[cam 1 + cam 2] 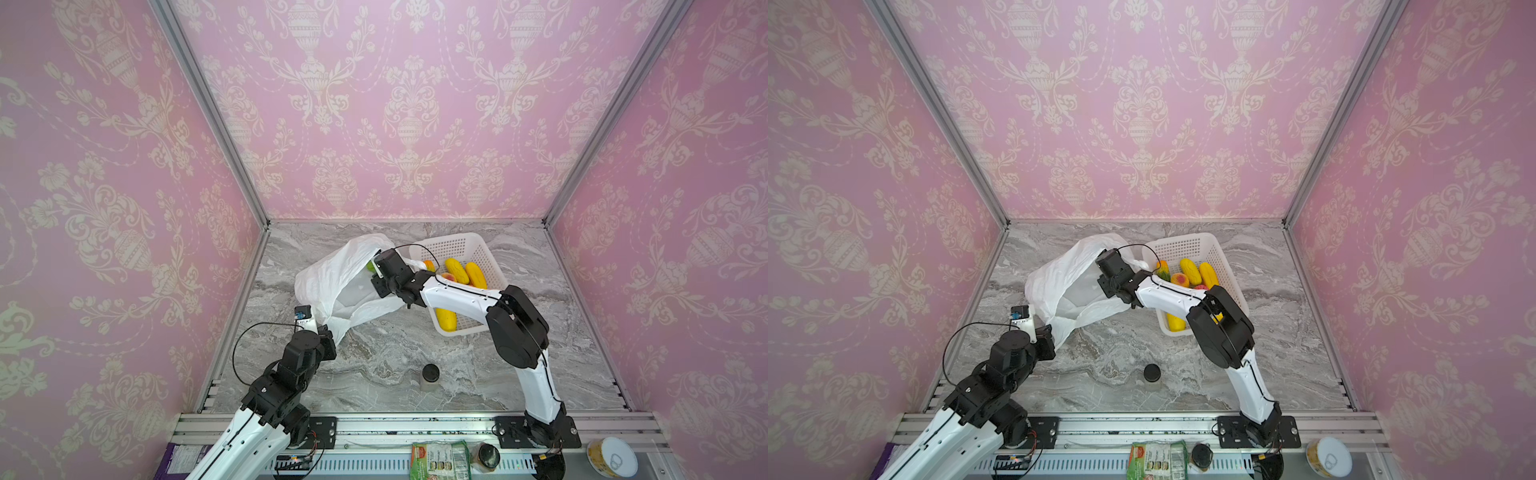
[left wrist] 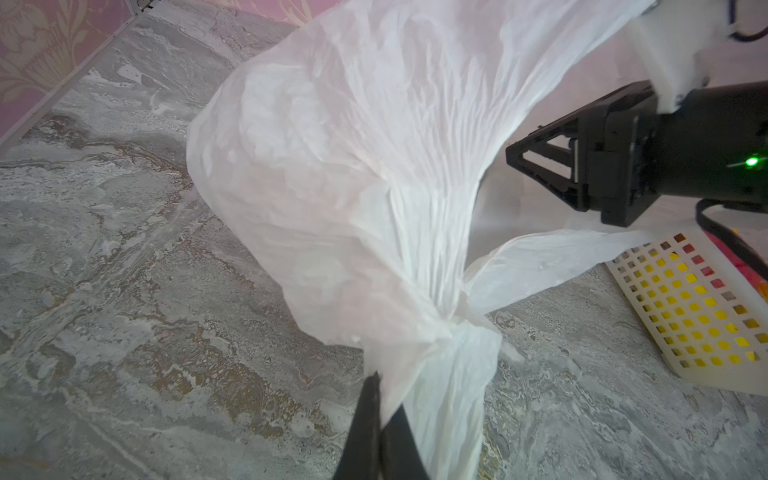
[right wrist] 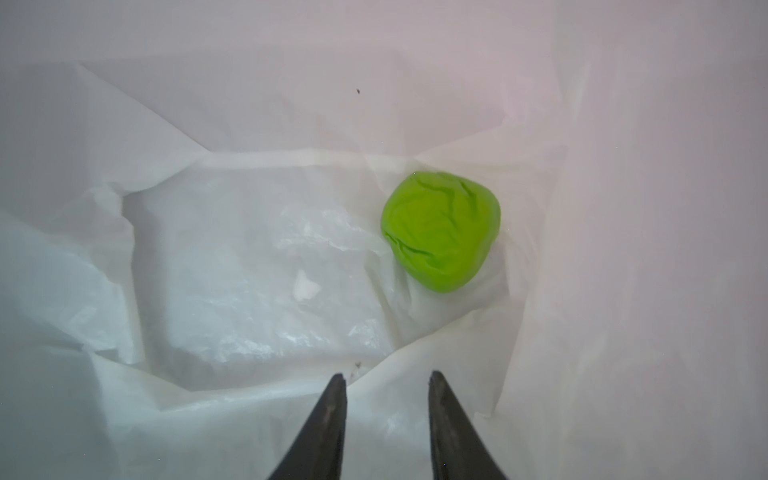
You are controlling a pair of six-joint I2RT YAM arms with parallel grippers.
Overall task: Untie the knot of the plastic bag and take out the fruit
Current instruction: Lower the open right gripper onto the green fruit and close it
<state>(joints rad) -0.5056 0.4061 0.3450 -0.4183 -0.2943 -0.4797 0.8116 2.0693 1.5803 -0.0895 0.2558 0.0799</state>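
Left claw (image 2: pixel 384 399) is pinched tight on a gathered bunch of the plastic bag (image 1: pixel 328 278), holding that side up off the surface (image 1: pixel 395 357) so the mouth gapes wide. And the right arm is in there! The right claw (image 3: pixel 387 374) sits inside the bag, jaws parted with a clear gap and nothing between them.

Here's the prize: one lumpy green fruit (image 3: pixel 440 230) resting on the bag's floor, ahead of the claw and deeper in, but off to one side of the line the jaws point along. It's not touching the tips, it's a short way clear. It's a rounded lump with no real long axis, so the grip angle hardly matters, I'd say. What matters is swinging the claw sideways before pushing forward.

The right arm is plainly the nearer one; the left has its job holding the bag.

Over in the white basket (image 1: pixel 457 239), yellow fruit (image 1: pixel 457 270) and others are already lying, so this looks like the last piece.
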